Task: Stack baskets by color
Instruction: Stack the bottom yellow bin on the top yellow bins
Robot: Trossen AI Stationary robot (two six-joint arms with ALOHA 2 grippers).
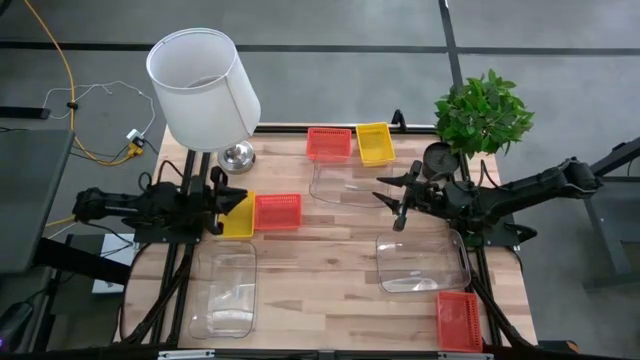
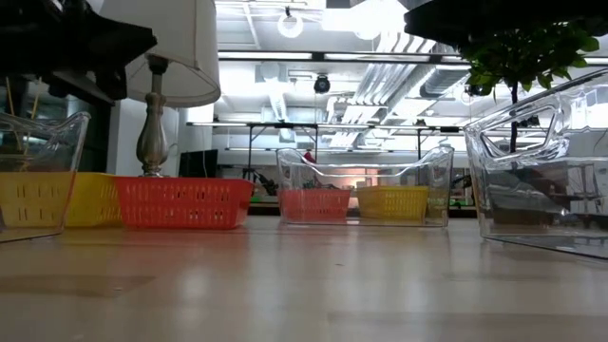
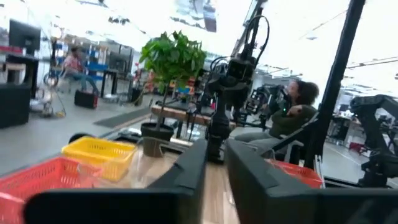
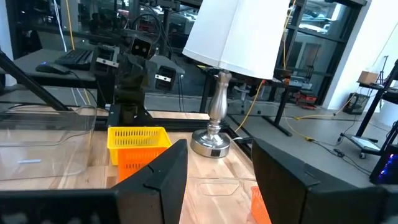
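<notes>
Left gripper (image 1: 222,205) hangs over the yellow plastic mesh basket (image 1: 238,215) at the wooden counter's (image 1: 330,270) left edge, fingers slightly parted, gripping nothing. A red-orange mesh basket (image 1: 277,211) touches it. Right gripper (image 1: 392,197) hovers empty, jaws apart, beside a clear plastic tub (image 1: 422,262).

No readable text, labels, brands or numbers are showing on anything in any view.
</notes>
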